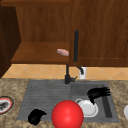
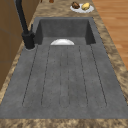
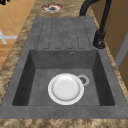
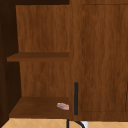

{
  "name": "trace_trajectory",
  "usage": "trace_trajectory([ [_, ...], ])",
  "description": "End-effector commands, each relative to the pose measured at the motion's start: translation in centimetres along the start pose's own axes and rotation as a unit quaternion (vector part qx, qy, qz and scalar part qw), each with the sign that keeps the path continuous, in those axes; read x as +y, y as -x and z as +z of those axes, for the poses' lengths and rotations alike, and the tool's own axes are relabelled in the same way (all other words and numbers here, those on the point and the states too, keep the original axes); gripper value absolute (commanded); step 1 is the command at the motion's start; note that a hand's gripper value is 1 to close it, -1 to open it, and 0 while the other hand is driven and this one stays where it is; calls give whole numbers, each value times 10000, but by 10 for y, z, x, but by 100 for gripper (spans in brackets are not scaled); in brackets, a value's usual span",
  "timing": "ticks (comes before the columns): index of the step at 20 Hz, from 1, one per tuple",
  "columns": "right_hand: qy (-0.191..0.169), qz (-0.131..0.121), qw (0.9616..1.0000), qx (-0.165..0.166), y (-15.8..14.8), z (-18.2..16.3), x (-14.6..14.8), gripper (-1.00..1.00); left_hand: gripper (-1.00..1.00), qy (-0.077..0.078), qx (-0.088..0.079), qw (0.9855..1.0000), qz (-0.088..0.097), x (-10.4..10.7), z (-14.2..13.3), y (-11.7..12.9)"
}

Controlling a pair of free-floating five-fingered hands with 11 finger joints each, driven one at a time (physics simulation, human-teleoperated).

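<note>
Item, my right hand: black, hanging above the dark grey sink basin, fingers straight and spread toward the right, holding nothing; nearest thing is the round white plate lying flat on the basin floor just below, beside the drain. Item, my left hand: black, over the front edge of the ribbed grey draining board, fingers curled in on nothing. Item, large glossy red ball: at the sink's front edge, between my two hands.

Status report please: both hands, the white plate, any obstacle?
Left hand curled, empty. Right hand open above white plate in basin. Red ball beside plate.
</note>
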Motion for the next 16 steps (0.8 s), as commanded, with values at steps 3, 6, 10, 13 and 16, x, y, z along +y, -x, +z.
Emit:
trace_trajectory([
  [3, -132, -22, 9960, -878, 2, 6, 24, -100, 0, 0, 0, 10000, 0, 0, 0, 0],
  [6, -142, -16, 9918, -1270, 4, 8, 37, -100, 0, 0, 0, 10000, 0, 0, 0, 0],
  [10, -179, -22, 9836, -1793, 5, 11, 49, -100, 0, 0, 0, 10000, 0, 0, 0, 0],
  [13, -227, 10, 9786, -2044, -2, 10, 54, -100, 0, 0, 0, 10000, 0, 0, 0, 0],
  [16, -257, 43, 9770, -2118, -7, 0, 61, -100, 0, 0, 0, 10000, 0, 0, 0, 0],
])
